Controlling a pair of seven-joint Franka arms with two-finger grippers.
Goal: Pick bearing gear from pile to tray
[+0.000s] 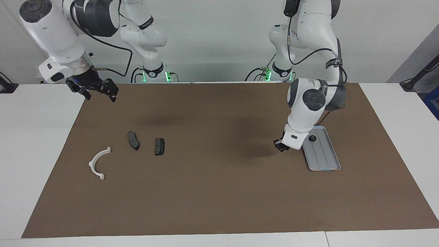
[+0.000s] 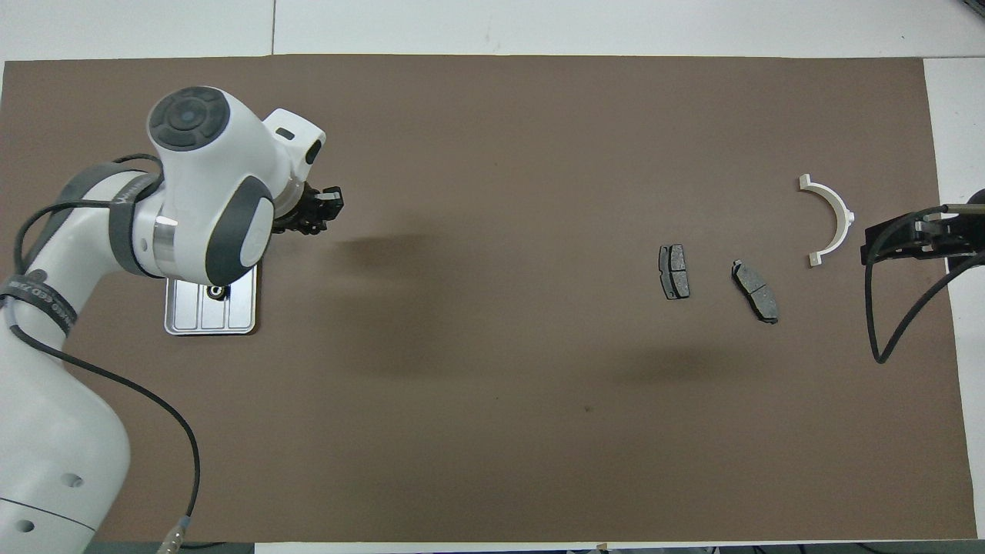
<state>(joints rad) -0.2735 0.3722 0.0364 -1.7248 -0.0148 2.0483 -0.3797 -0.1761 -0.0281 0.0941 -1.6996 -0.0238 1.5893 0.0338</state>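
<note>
The silver tray (image 1: 324, 157) (image 2: 185, 319) lies toward the left arm's end of the brown mat, with one small black bearing gear (image 1: 312, 138) (image 2: 216, 292) in it. My left gripper (image 1: 280, 145) (image 2: 327, 208) hangs partly open just above the mat, beside the tray's long rim. Whether a tiny piece sits between its fingertips I cannot make out. The left arm's wrist covers much of the tray in the overhead view. The pile lies toward the right arm's end: a white half-ring bracket (image 1: 91, 164) (image 2: 839, 215) and two dark brake pads (image 1: 133, 140) (image 1: 159, 146). My right gripper (image 1: 102, 97) (image 2: 869, 240) waits open, raised over the mat's edge.
The brown mat (image 1: 205, 192) covers most of the white table. The brake pads (image 2: 673, 271) (image 2: 756, 290) lie side by side between the bracket and the mat's middle. The right arm's black cable (image 2: 885, 331) loops over the mat near the bracket.
</note>
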